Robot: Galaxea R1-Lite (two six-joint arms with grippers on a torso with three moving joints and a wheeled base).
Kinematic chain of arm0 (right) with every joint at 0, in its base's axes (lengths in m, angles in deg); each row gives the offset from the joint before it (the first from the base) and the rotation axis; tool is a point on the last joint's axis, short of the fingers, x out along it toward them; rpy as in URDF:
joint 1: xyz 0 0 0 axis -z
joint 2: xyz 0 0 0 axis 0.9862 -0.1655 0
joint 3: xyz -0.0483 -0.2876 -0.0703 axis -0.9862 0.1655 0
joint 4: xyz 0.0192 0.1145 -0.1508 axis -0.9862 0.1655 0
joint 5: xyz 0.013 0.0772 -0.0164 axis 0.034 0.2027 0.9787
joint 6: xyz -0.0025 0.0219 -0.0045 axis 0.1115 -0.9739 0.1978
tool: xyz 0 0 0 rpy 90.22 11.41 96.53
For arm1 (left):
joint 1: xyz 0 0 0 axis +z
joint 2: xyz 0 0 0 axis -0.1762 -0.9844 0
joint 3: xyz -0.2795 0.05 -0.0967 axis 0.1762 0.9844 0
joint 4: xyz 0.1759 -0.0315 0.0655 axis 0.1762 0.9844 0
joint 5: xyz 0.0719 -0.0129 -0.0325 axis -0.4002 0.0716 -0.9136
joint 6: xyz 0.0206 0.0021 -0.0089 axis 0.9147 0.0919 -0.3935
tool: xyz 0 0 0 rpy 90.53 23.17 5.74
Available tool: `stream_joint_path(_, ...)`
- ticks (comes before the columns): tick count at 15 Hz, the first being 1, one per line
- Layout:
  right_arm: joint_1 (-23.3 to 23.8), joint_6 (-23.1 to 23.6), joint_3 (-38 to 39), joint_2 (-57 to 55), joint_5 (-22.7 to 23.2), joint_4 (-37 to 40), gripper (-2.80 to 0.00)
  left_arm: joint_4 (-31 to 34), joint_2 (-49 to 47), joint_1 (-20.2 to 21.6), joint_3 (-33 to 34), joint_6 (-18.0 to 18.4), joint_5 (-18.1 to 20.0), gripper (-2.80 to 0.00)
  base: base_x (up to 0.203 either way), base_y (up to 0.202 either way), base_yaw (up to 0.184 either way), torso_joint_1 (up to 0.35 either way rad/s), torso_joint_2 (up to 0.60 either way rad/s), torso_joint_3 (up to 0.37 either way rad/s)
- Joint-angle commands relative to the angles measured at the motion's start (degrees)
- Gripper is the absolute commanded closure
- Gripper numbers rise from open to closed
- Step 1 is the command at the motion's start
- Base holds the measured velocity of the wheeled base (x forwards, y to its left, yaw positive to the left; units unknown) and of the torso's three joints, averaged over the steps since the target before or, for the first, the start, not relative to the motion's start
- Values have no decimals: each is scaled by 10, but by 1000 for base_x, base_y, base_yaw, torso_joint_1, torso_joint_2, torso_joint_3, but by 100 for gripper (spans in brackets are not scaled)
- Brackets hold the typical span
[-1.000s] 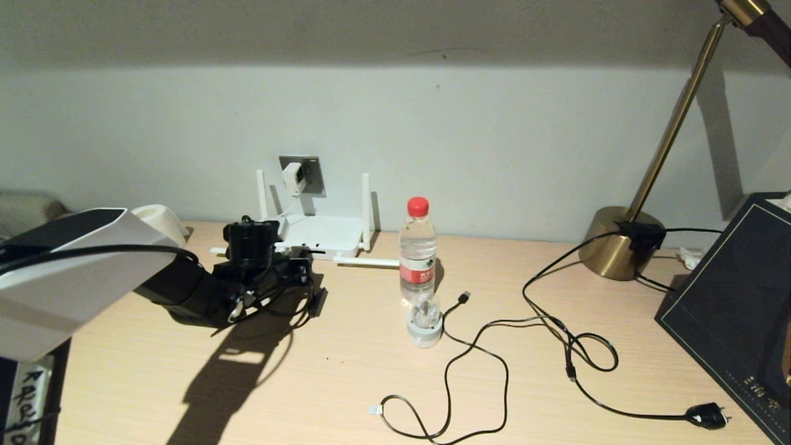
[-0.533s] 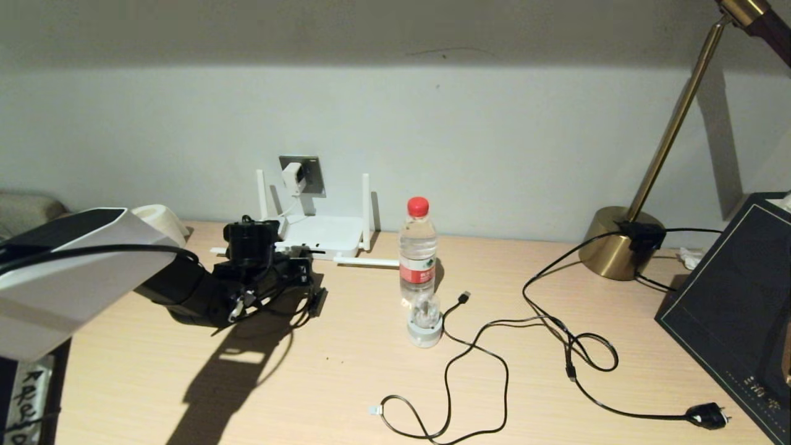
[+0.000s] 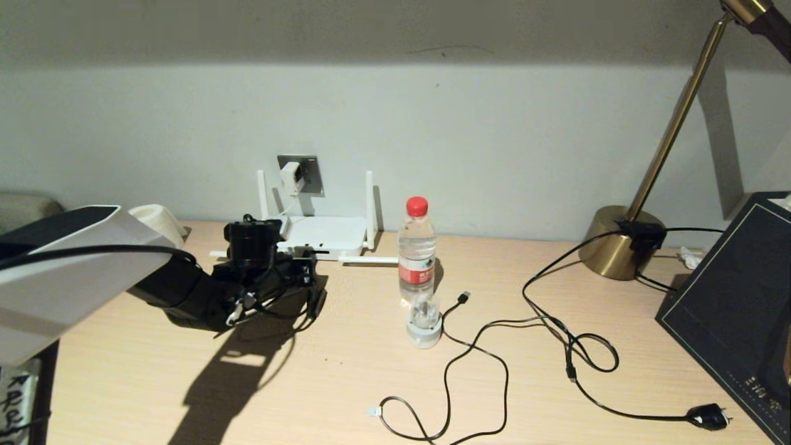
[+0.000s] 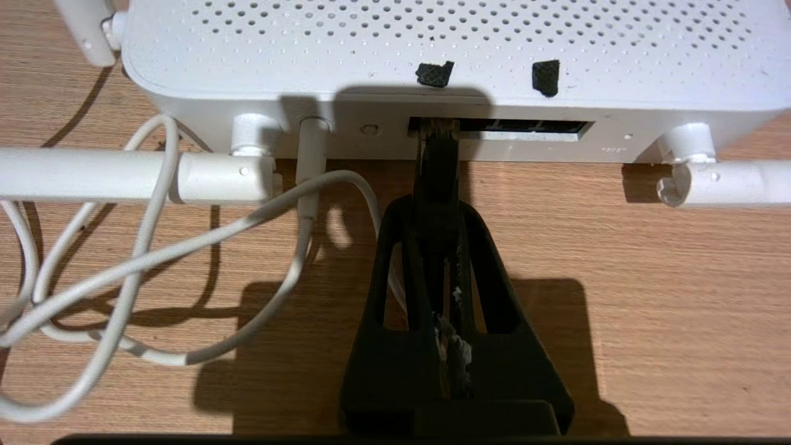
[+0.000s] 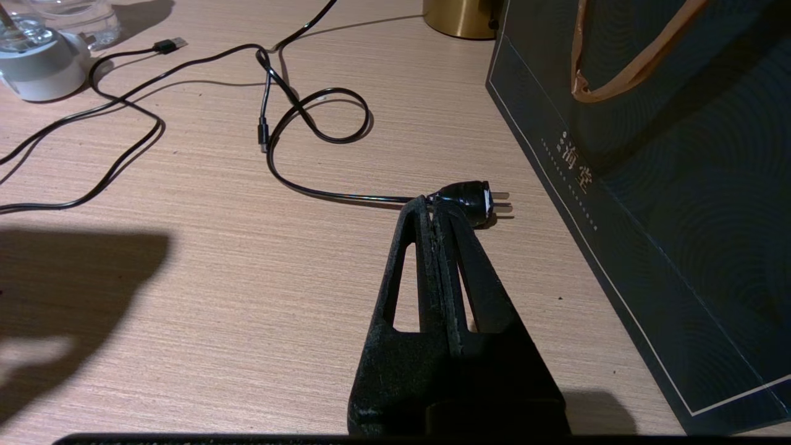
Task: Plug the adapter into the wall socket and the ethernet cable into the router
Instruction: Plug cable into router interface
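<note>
Head view: on the tabletop a water bottle stands right of the router; the adapter sits in the wall socket.

Left wrist view: the left gripper, fingers clenched on the ethernet cable, holds its connector at the router's ports.

Right wrist view: the right gripper, fingers closed and empty, hangs over a black plug

Dim warm light from above, upper wall shaded, hard arm shadow across the desk

Router matt white perforated plastic; desk light woodgrain; lamp base glossy brass.
</note>
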Motion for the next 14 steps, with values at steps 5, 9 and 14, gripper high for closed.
stream_joint_path(5, 0, 0, 0, 0, 0, 0, 0, 1, 6, 2, 13, -1, -1, 0, 0, 0, 0, 0, 0, 0)
stream_joint_path(9, 0, 0, 0, 0, 0, 0, 0, 1, 6, 3, 13, -1, -1, 0, 0, 0, 0, 0, 0, 0)
stream_joint_path(14, 0, 0, 0, 0, 0, 0, 0, 0, 4, 3, 10, -4, -1, 0, 0, 0, 0, 0, 0, 0)
